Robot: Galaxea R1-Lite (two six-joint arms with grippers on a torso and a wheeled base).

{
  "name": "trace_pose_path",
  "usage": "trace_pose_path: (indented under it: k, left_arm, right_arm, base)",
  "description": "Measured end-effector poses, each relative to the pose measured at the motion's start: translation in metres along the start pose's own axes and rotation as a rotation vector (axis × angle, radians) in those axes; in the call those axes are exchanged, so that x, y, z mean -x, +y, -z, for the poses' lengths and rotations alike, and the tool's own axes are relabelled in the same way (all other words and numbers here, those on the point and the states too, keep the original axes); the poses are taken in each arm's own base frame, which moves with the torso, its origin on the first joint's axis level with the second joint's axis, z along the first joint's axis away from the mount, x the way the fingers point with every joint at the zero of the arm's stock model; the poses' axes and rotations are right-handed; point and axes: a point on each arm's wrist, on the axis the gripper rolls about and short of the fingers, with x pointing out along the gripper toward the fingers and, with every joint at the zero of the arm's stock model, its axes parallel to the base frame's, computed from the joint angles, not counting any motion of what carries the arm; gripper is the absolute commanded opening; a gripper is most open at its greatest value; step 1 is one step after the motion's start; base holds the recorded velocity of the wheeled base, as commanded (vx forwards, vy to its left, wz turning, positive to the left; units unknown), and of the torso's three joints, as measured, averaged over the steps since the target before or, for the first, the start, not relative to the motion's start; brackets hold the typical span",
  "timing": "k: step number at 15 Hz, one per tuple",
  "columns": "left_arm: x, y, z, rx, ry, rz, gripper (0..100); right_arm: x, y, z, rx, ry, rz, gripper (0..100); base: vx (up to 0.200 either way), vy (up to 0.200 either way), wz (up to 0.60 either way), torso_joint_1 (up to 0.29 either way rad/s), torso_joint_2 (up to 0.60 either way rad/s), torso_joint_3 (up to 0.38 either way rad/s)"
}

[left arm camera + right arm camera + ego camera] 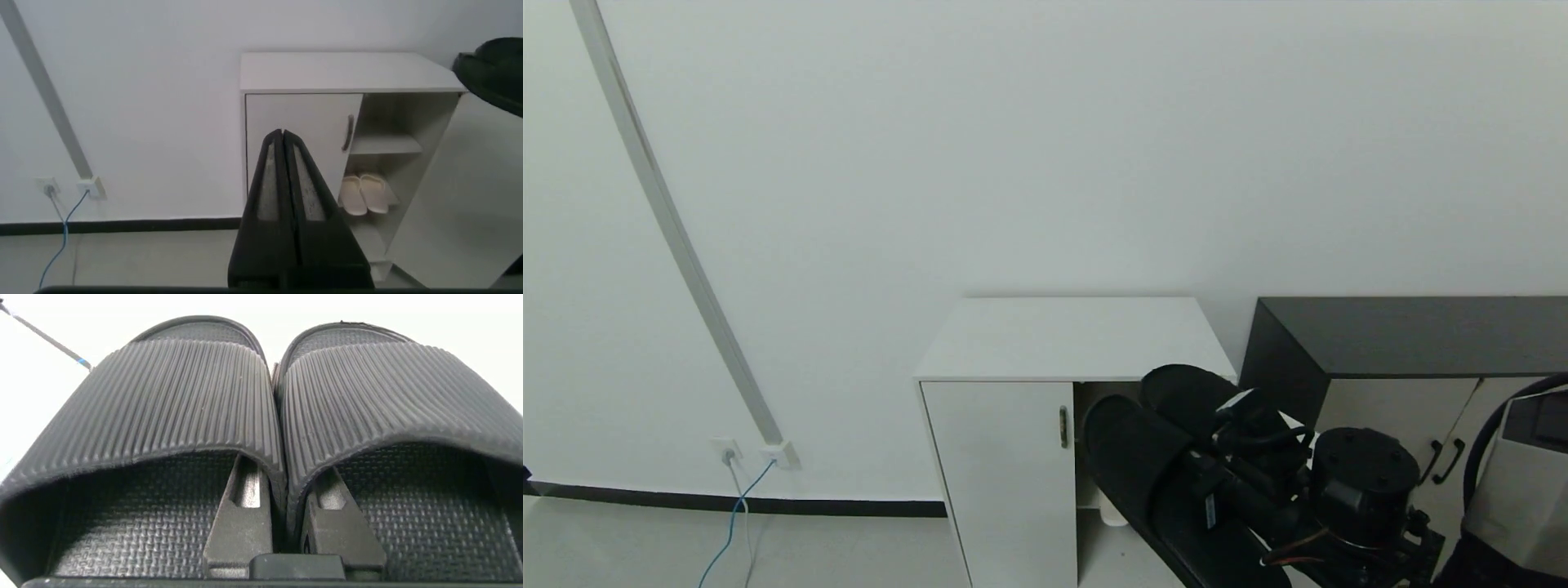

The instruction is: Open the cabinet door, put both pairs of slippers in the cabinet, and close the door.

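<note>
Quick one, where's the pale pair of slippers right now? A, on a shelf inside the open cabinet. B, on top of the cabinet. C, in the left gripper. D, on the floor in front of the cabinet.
A: the left wrist view shows the pale slippers side by side on a shelf inside the open half of the white cabinet; the right gripper holds the black slippers.

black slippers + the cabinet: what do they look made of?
Black slippers: likely moulded foam or rubber, matte; ribbed straps and a fine textured footbed. Cabinet: probably laminated board, smooth matte white; flat panels with crisp edges, no grain showing. Its handle looks like metal, though it is too small to be sure.
</note>
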Motion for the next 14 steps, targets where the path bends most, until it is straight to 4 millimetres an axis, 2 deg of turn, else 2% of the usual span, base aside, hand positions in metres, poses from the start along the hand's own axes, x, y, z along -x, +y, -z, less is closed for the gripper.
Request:
trace_pose_path:
  k: [1,14]
  left_arm:
    - [0.0000,0.0000,-0.0002,0.000,-0.001,0.000,0]
    - [0.0000,0.0000,-0.0001,0.001,0.000,0.000,0]
  right_arm:
    - [-0.0004,0.0005,0.0017,0.002,0.005,-0.007,0]
    - [-0.0009,0.0040,0.0065,0.006,0.024,-0.027,0]
  base:
    - [0.000,0.000,-0.60,-0.007,0.00,0.017]
    - [0.000,0.000,0.00,0.000,0.00,0.000]
